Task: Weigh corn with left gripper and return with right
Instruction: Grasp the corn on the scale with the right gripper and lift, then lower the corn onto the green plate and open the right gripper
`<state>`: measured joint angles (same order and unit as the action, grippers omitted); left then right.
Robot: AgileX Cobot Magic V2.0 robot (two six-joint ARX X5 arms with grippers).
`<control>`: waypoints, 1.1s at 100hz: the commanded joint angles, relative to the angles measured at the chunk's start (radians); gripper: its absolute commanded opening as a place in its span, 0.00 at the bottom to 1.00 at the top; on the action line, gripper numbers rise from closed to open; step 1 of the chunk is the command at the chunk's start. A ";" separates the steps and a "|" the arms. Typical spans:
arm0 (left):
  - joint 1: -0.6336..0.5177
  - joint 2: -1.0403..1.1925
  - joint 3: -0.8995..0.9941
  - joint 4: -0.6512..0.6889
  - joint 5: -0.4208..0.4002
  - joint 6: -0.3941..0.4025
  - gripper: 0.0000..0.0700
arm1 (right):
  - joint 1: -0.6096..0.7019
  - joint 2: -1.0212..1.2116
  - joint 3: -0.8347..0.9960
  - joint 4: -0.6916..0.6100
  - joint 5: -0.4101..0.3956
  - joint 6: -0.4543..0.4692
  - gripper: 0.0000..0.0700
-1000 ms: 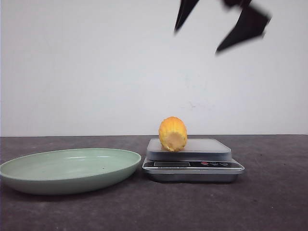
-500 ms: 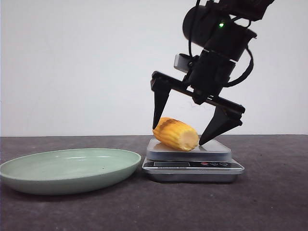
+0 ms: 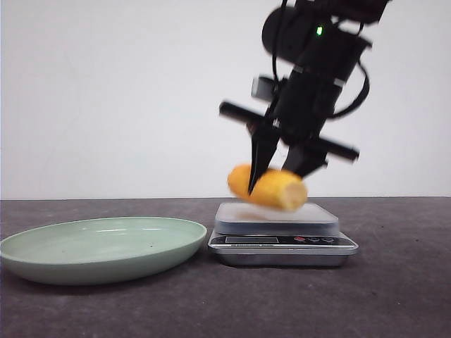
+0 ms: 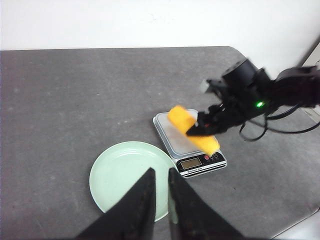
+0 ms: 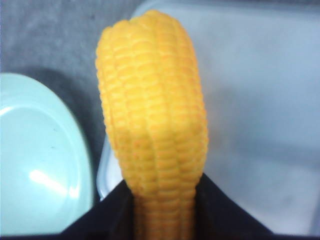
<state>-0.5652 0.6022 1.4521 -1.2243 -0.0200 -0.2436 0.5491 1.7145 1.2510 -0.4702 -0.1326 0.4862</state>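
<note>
Closest in, right wrist view: the stubby yellow-orange corn cob piece (image 5: 152,120) fills the frame, its lengthwise rows of plump, glossy kernels gripped at the near end between the two black fingers (image 5: 100,220) of the right gripper (image 5: 162,215).
Grip state, right: clamped narrow on the corn, a finger pressed against each side.
Beneath the cob, same view: the smooth pale-grey weighing platform (image 5: 260,100) and one curved edge of the pale green plate (image 5: 40,165), with a bright glare spot on its glossy surface.
Front view, foreground: dark grey, slightly rough tabletop (image 3: 394,296).
Front view, left: shallow round pale green plate (image 3: 106,248) with a smooth low rim.
Front view, middle: flat rectangular silver kitchen scale (image 3: 282,236) just beside the plate, with a display strip and small buttons on its front face.
Corn's place: lifted just clear above the scale platform, tilted, paler cut end (image 3: 292,193) lower and toward the right; blurred in this view.
Only the front view shows: the gap between corn and platform.
Left wrist view, near: black tapering left gripper (image 4: 160,200), fingers almost closed with a thin slit between, holding nothing, high above the plate's edge.
Left wrist view, farther: the right arm (image 4: 260,100) with a green light, reaching in over the scale.
Backdrop: plain white wall (image 3: 106,91).
</note>
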 commanded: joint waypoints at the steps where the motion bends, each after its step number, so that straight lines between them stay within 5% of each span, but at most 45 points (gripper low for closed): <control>1: -0.005 0.004 0.015 0.012 0.000 0.019 0.00 | 0.005 -0.079 0.100 0.037 0.034 -0.070 0.01; 36: -0.005 0.004 0.015 0.048 0.000 0.027 0.00 | 0.093 -0.225 0.442 0.088 0.008 -0.159 0.01; 73: -0.005 0.005 0.015 0.059 0.000 0.034 0.00 | 0.237 -0.107 0.464 0.006 0.002 -0.153 0.01; 110: -0.005 0.004 0.015 0.058 0.000 0.033 0.00 | 0.283 0.273 0.465 -0.156 -0.029 0.032 0.01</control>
<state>-0.5652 0.6018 1.4521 -1.1782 -0.0200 -0.2237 0.8116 1.9358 1.6989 -0.6277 -0.1444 0.4614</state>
